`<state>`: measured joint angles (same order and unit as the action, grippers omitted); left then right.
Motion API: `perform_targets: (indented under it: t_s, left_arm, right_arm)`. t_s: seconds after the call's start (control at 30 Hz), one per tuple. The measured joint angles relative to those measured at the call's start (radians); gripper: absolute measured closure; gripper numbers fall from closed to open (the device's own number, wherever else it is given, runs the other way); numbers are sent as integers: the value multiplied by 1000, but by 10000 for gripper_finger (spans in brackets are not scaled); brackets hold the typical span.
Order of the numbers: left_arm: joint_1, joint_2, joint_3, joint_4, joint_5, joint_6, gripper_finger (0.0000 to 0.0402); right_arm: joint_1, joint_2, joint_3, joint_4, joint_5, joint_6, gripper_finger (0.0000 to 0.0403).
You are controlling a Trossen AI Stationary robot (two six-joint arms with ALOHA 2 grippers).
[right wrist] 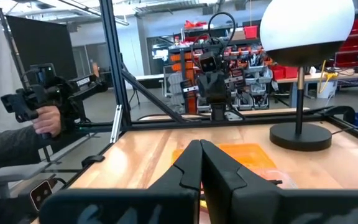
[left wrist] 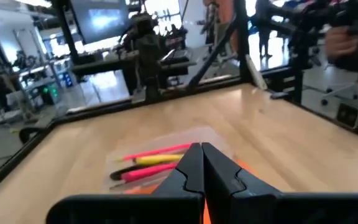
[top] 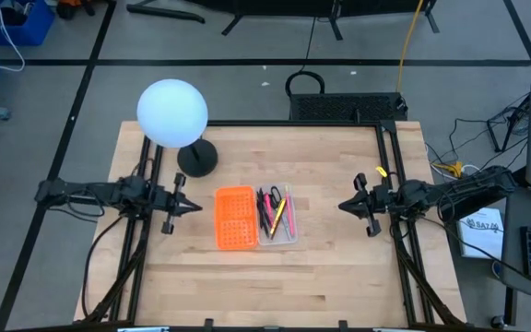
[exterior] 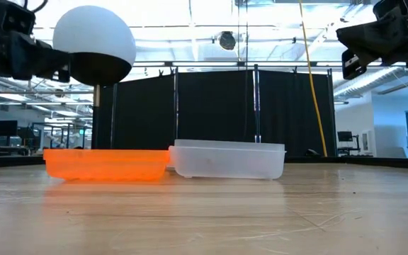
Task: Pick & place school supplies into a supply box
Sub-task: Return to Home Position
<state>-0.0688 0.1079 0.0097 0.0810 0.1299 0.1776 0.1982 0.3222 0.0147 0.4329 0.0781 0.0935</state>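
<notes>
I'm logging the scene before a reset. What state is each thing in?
Box: open flat, orange half empty.
Pens: lying in the clear half.
Scissors: in the clear half, beside the pens.
Lamp: upright.
Left gripper: shut, empty, raised left of the box.
Right gripper: shut, empty, raised right of the box.

You've got bare wood table (top: 339, 277). Supply box (top: 235, 221) lies flat at centre, orange half on left, clear half joined on right. Globe lamp (top: 172, 112) stands just behind orange half.
</notes>
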Motion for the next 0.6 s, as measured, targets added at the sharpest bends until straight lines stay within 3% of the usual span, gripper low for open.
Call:
perform_targets:
  t_s: [0.37,0.6]
  left_arm:
    - [25,1,0,-32,9,-8,401]
    - [25,1,1,-46,4,-4,401]
  right_arm:
    - [0,0,0,-125,33,81,403]
    - [1,0,0,-125,-22,66,403]
